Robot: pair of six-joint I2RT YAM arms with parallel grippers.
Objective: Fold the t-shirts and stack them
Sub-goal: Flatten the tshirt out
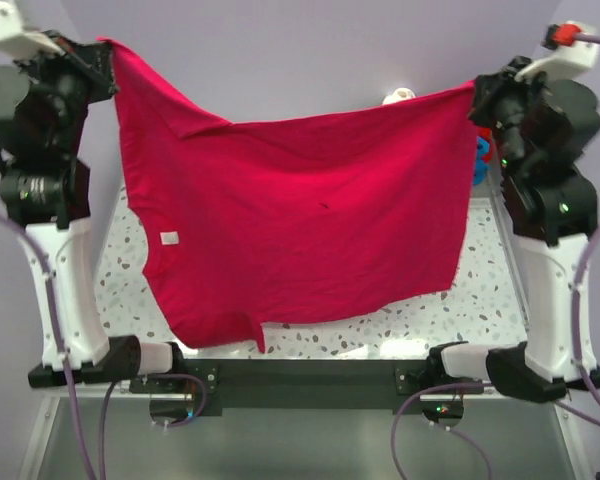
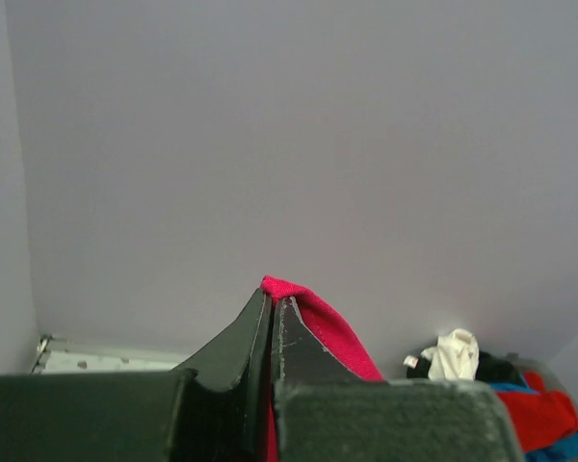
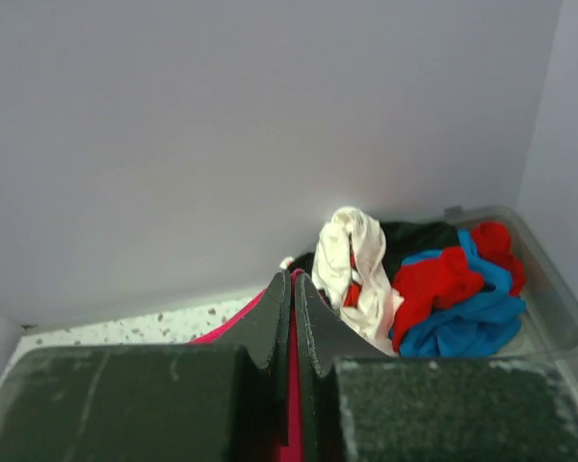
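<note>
A red t-shirt (image 1: 300, 220) hangs spread wide in the air between my two raised arms, above the speckled table (image 1: 460, 310). My left gripper (image 1: 108, 62) is shut on its upper left corner; in the left wrist view the red cloth (image 2: 318, 318) pokes out between the closed fingers (image 2: 273, 303). My right gripper (image 1: 477, 92) is shut on its upper right corner; the right wrist view shows red cloth (image 3: 294, 385) pinched between its closed fingers (image 3: 292, 284). A white label (image 1: 169, 237) shows on the shirt's left side. The shirt's lower edge hangs near the table's front.
A clear bin (image 3: 559, 308) at the back right holds a heap of crumpled shirts: white (image 3: 352, 260), red (image 3: 443, 279), blue (image 3: 472, 327) and black. It shows partly in the top view (image 1: 483, 152) behind my right arm. A plain wall stands behind.
</note>
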